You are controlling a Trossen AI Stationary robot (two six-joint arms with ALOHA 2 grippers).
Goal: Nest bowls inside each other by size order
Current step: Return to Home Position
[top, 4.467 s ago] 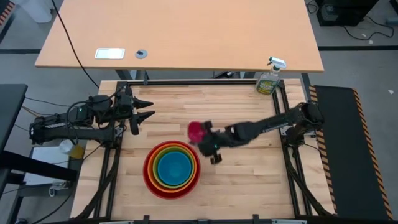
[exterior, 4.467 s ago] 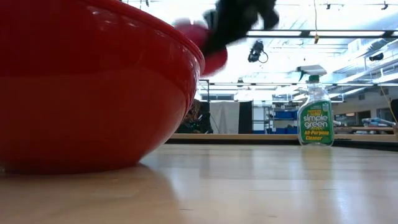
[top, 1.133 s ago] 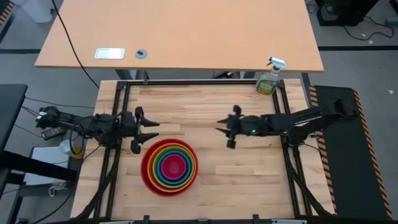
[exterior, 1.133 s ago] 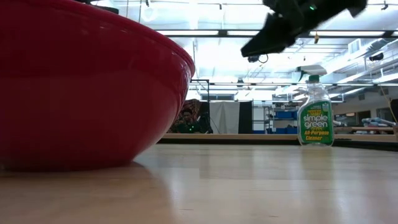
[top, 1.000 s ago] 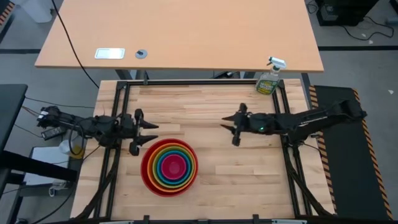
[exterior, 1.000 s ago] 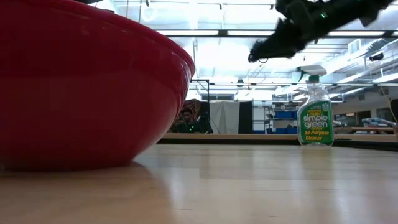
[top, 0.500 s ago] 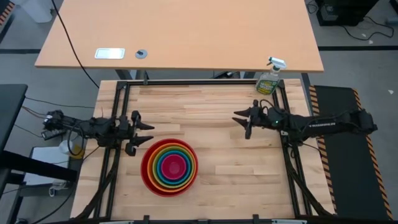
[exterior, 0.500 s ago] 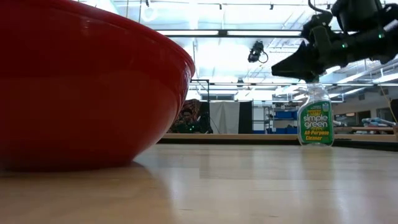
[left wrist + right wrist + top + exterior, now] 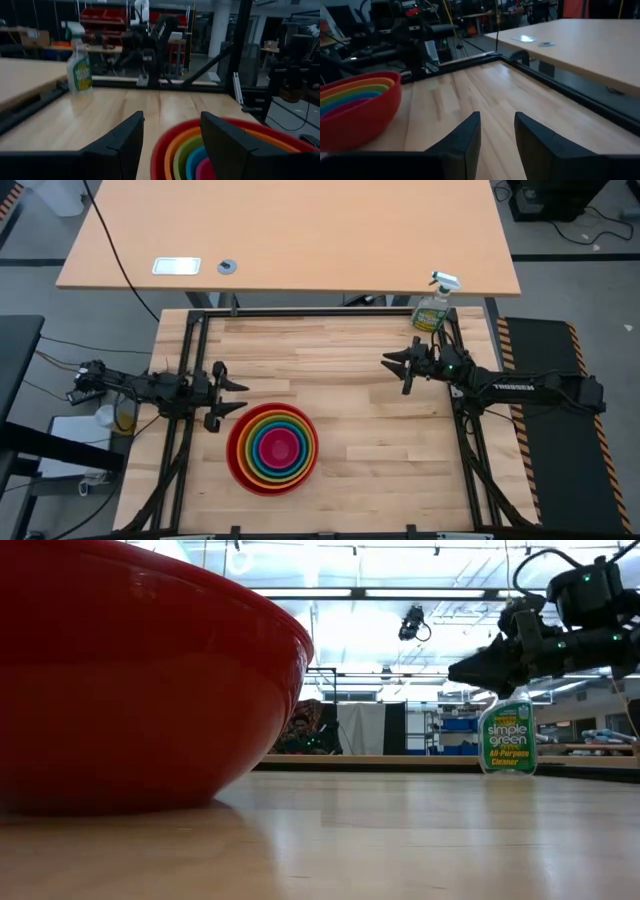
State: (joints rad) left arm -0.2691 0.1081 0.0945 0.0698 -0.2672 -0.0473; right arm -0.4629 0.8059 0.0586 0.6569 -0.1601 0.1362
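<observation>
The five bowls stand nested in one stack [image 9: 273, 448] on the table's near middle: red outermost, then orange, lime green, blue, and magenta pink in the centre. The red bowl's wall fills the left part of the low view [image 9: 130, 680]. The stack also shows in the left wrist view [image 9: 210, 150] and the right wrist view [image 9: 357, 107]. My left gripper [image 9: 238, 395] is open and empty at the table's left edge, just left of and beyond the stack. My right gripper [image 9: 392, 366] is open and empty near the table's far right, above the table.
A spray bottle of green cleaner [image 9: 433, 305] stands at the table's far right corner, close behind my right arm; it also shows in the low view [image 9: 507, 730]. A larger tan table [image 9: 290, 235] lies beyond the far edge. Black frame rails run along both sides.
My right gripper has drawn back toward the table's right edge and a little toward the far edge, now open and empty after letting go of the pink bowl. My left gripper has edged slightly toward the near edge. The other nested bowls have not moved.
</observation>
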